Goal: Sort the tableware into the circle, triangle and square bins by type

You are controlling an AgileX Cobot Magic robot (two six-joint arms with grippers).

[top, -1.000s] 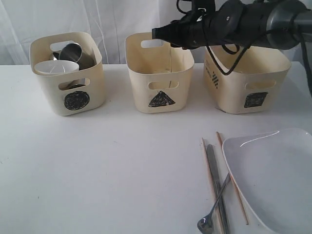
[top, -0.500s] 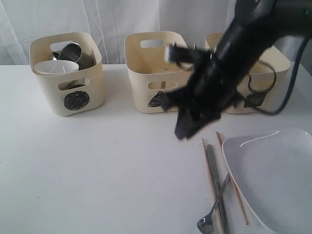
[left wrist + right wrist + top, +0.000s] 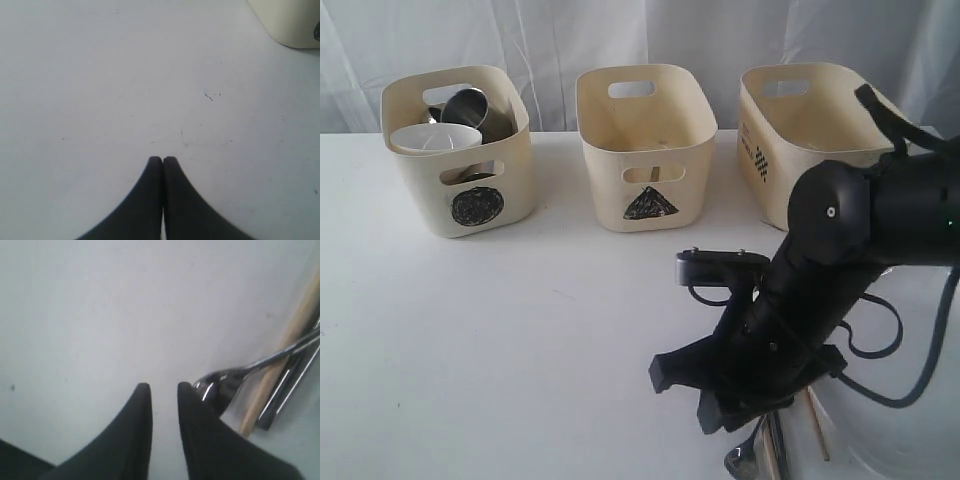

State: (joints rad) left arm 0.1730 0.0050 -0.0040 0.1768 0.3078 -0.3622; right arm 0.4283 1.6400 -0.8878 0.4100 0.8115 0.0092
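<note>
Right jaws: we see the right gripper (image 3: 163, 387) with a narrow gap between its fingertips and nothing in it; it grips nothing.
Left jaws: the left gripper (image 3: 162, 159) has its tips pressed together, empty, over bare table (image 3: 520, 330).
Spoon: the spoon (image 3: 220, 385) lies on the table with its bowl some way below the right fingertips, outside the gap; they do not touch.
Other cutlery: a wooden chopstick (image 3: 300, 322) runs under the spoon's handle, with a flat metal piece alongside that we cannot name.
Bins: the circle bin (image 3: 430, 200) holds a steel mug (image 3: 475, 105) and a white bowl (image 3: 432, 138); the triangle bin (image 3: 620, 150) and square bin (image 3: 790, 130) stand further right.
Hidden: the right arm (image 3: 830, 260) covers the square bin's mark, most of the plate (image 3: 905, 445) and most of the cutlery.
</note>
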